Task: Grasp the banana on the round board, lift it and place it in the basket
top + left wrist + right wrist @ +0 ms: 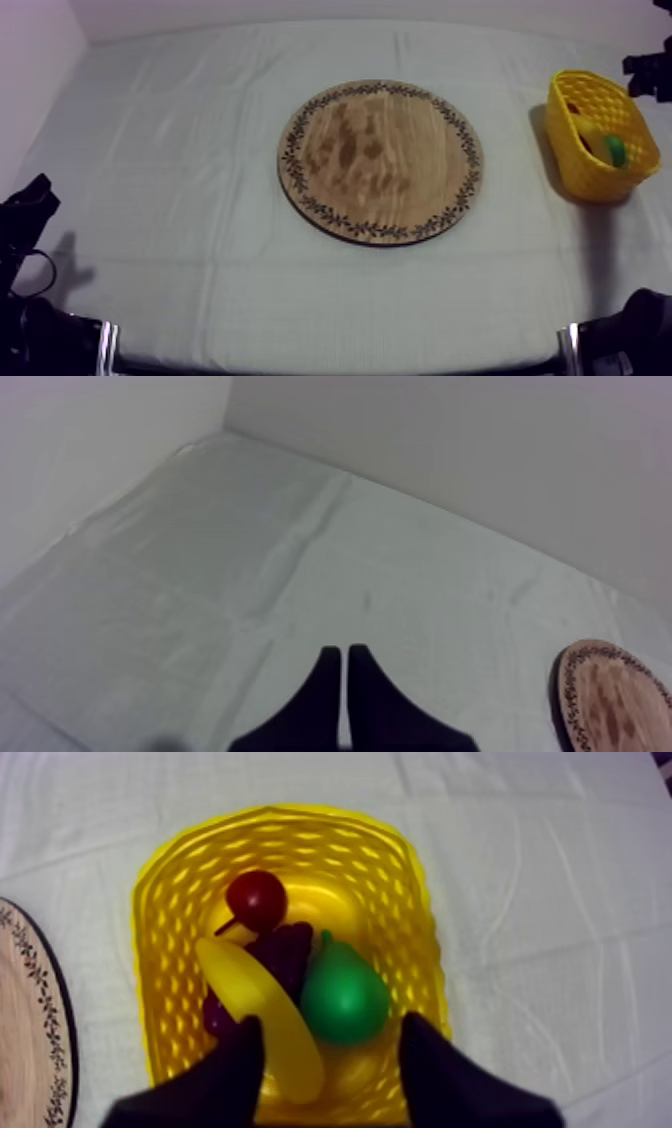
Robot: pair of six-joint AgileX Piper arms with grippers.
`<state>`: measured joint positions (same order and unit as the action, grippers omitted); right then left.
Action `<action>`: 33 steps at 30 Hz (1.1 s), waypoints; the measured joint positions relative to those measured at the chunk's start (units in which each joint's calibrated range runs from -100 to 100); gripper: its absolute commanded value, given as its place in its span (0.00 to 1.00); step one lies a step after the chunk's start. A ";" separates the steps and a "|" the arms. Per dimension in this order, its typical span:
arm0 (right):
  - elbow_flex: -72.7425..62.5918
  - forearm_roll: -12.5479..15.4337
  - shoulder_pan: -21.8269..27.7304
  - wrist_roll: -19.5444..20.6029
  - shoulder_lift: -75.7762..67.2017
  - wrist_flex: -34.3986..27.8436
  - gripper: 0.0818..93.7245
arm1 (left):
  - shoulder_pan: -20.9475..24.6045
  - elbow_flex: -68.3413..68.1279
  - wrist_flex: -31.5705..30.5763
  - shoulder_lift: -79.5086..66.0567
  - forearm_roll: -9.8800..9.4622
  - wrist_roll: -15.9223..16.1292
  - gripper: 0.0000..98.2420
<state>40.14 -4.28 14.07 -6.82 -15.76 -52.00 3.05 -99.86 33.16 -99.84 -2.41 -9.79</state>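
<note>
So the banana (pixel 262 1024) is off the board and lying in the yellow basket (pixel 160 902). It's plain smooth yellow with a gentle curve and no markings I can make out. It's a shade paler than the basket's woven-look walls, so it kinda blends in. It lies slantwise, one end close to the small red fruit (pixel 257 899) and the other end down under the right gripper's fingers. It rests across the bunch of grapes (pixel 285 947), dark purple, which poke out from under it on both sides. The green pear (pixel 343 997) sits just beside the banana, touching the grapes. The small red fruit has a thin stalk pointing toward the banana.

The right gripper (pixel 331 1024) hangs right above the basket with its fingers spread wide and nothing clasped between them.

From the top camera, the basket is at the right side of the table (pixel 180 150), toward the far edge. It's well apart from the round wooden board (pixel 380 160), which sits in the middle with a bare top and a leafy vine pattern round its rim.

The left gripper (pixel 345 658) sits low at the near left. Its fingers are pressed together into a narrow wedge, holding nothing, over the cloth, with the board's edge off to its right.
</note>
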 measured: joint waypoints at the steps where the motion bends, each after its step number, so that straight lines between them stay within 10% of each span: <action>1: 1.59 0.00 -0.09 -0.22 -1.59 1.17 0.28 | 0.00 0.00 0.00 0.00 0.00 0.00 0.00; 23: 30.12 15.31 2.08 -15.86 -34.93 7.09 0.00 | 0.00 0.00 0.00 0.00 0.00 0.00 0.00; 33: 45.53 20.47 0.67 -13.95 -51.66 12.87 0.00 | 0.00 0.00 0.00 0.00 0.00 0.00 0.00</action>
<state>85.67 16.19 14.75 -20.77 -67.42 -39.13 3.05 -99.86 33.16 -99.84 -2.41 -9.79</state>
